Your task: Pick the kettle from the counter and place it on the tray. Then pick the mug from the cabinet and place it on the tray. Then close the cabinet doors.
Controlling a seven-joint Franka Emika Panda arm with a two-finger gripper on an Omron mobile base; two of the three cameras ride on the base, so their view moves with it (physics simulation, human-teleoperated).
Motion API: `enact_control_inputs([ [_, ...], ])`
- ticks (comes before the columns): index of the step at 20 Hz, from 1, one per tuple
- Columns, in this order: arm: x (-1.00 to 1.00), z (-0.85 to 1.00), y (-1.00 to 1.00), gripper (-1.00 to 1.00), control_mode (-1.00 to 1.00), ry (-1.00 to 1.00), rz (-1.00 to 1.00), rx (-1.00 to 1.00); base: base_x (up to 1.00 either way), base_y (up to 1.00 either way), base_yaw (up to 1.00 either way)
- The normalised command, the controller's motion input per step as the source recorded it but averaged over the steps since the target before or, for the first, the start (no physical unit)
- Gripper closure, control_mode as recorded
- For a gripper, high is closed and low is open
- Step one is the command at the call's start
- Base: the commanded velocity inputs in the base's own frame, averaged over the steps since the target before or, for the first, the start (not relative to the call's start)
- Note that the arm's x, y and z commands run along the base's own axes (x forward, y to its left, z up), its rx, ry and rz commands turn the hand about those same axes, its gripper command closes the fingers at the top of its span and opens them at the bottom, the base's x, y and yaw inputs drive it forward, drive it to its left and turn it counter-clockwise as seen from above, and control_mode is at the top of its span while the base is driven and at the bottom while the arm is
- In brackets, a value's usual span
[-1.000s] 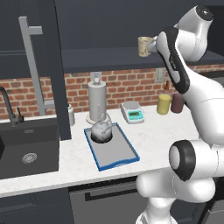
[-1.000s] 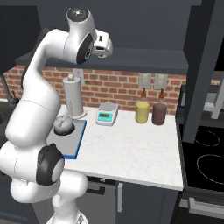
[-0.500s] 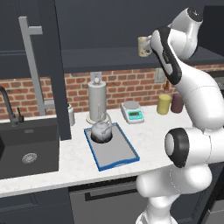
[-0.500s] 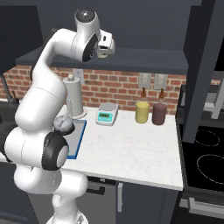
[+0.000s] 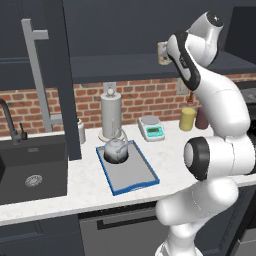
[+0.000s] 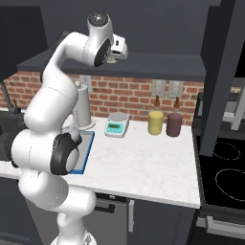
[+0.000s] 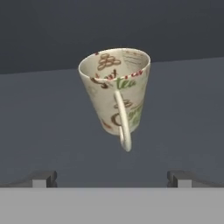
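Kettle (image 5: 116,148) sits on the tray (image 5: 142,178), so the mug step is in hand. Gripper (image 7: 111,178) spread wide and empty, facing the mug (image 7: 117,93) on the cabinet shelf (image 5: 120,62), handle toward it. Next move likely calls for advancing until the fingers straddle the mug, then closing.

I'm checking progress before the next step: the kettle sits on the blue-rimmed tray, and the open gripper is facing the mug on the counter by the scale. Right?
Not quite. The mug is not on the counter; it stands on the shelf inside the cabinet, as the hand view and left base view show. The rest holds: the kettle sits on the tray, and the gripper faces the mug, jaws open.
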Motion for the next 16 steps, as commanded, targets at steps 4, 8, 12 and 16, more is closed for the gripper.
enact_control_inputs([
  [4,0.34,-0.08,0.00,-1.00,-1.00,0.00,0.00,0.01,0.00,0.00,0.00],
  [8,0.29,-0.04,0.00,-1.00,-1.00,0.00,0.00,0.01,0.00,0.00,0.00],
  [12,0.23,-0.01,0.00,-1.00,-1.00,0.00,0.00,0.01,0.00,0.00,0.00],
  [16,0.18,0.00,0.00,-1.00,-1.00,0.00,0.00,0.01,0.00,0.00,0.00],
])
